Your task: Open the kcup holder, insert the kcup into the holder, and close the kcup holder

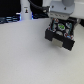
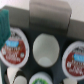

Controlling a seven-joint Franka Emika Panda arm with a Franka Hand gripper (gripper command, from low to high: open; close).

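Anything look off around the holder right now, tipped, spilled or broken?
Nothing stands out. The kcup holder is upright in the gripper, above the table, and the pods in its sockets look seated. The frames are too blurry to judge fine damage.

A lab-like robot workspace: a plain pale bench (image 1: 25,60) stands empty, a white robot arm (image 1: 59,7) holds a black pod drawer over it, with dark equipment (image 1: 10,20) and cabling (image 1: 36,7) behind.

Pods (image 2: 15,47) in kcup holder (image 1: 62,31) sockets (held above table (image 1: 25,60)).
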